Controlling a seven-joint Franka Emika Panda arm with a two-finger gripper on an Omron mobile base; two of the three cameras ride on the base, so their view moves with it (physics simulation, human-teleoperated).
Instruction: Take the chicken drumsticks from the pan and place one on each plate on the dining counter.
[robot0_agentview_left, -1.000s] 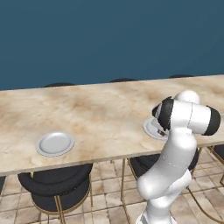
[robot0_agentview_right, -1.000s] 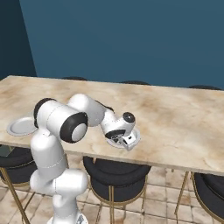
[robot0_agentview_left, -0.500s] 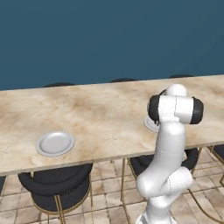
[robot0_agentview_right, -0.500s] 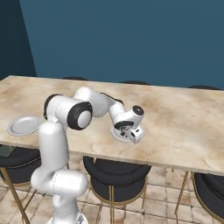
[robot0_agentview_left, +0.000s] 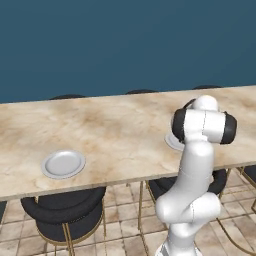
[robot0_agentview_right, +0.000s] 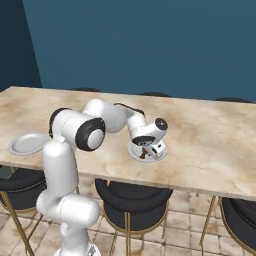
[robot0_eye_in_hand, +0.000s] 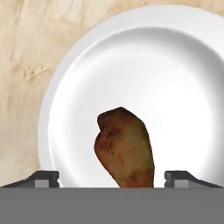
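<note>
Drumstick (robot0_eye_in_hand: 126, 151) lying on the near plate (robot0_eye_in_hand: 183, 78), fingers (robot0_eye_in_hand: 43, 178) spread clear either side; lift straight up to avoid nudging it, leaving the far plate (robot0_agentview_left: 63, 164) for the next piece

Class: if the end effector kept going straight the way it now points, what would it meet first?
Most likely the drumstick lying on the plate, between the open fingers; depth is unclear.

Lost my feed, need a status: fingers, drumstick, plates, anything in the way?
Fingers open, either side of the drumstick. Drumstick lies on the near plate. Other plate bare. Nothing in the way.
</note>
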